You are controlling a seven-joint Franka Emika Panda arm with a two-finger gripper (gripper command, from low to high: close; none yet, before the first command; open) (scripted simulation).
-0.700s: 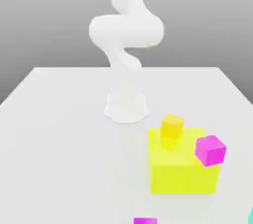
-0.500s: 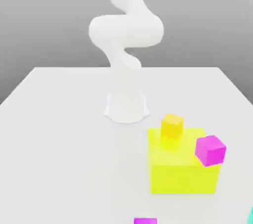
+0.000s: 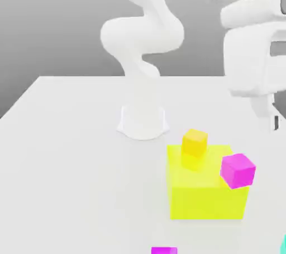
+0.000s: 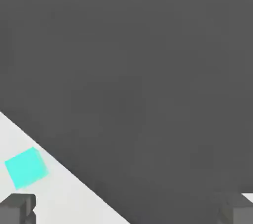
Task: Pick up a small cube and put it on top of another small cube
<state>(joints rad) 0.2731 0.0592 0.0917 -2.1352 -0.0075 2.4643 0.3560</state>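
The small cyan cube [image 4: 25, 167] lies on the white table close to its edge in the hand view; only a sliver of that cyan cube [image 3: 284, 243] shows at the exterior view's lower right border. My gripper [image 4: 127, 213] is open, its two fingertips [image 4: 17, 208] standing far apart with nothing between them, and the cyan cube lies just beyond one of them. In the exterior view the hand hangs high at the right, above the table, with one finger [image 3: 273, 116] pointing down. An orange-yellow small cube [image 3: 195, 142] sits on the big yellow block [image 3: 206, 188]. A magenta small cube [image 3: 238, 170] is at that block's right upper corner.
The arm's white base [image 3: 143, 121] stands at the table's middle back. A second magenta cube [image 3: 163, 250] peeks in at the exterior view's bottom edge. The table's edge [image 4: 74, 173] runs right beside the cyan cube, with dark floor beyond.
The hand has come into the exterior view at the upper right, where nothing of it showed before. The cubes and the yellow block have not moved.
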